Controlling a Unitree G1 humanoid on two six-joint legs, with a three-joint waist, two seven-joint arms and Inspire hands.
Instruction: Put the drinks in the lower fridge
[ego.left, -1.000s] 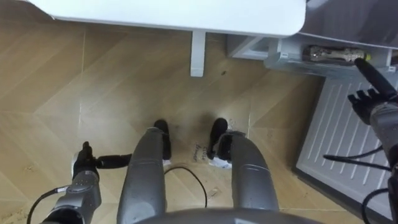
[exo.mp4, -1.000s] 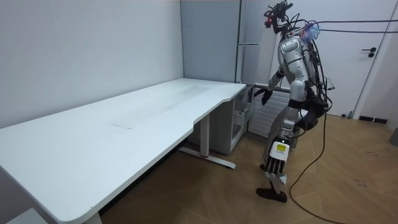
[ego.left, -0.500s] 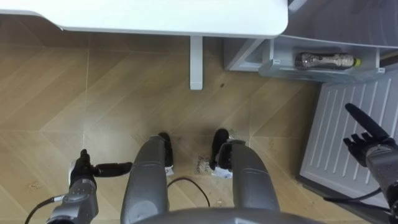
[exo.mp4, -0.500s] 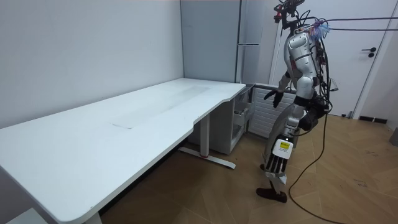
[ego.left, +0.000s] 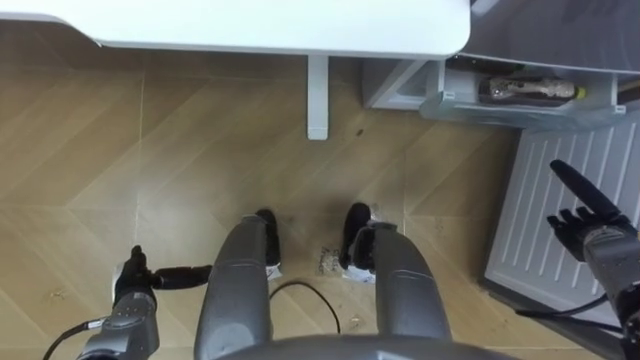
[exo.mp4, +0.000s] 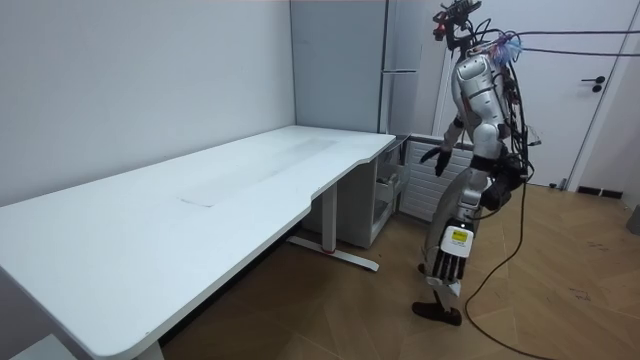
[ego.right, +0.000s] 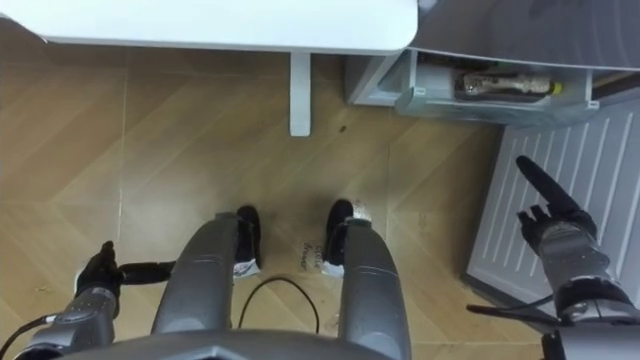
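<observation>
Fingers (ego.left: 580, 192) of my right hand (ego.left: 592, 236) stretch straight, empty, above the ribbed white panel (ego.left: 530, 205); my left hand (ego.left: 132, 298) hangs relaxed.

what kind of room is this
Likely an office-style room: a long white desk, a tall grey fridge at its far end, and a wooden floor.

Surface (exo.mp4: 200, 200): you have a long white one, far left by the wall.
Support leg (ego.left: 318, 95): white, under its edge.
Floor (ego.left: 80, 150): herringbone wood.
Door (exo.mp4: 605, 110): white, shut, far right.
</observation>
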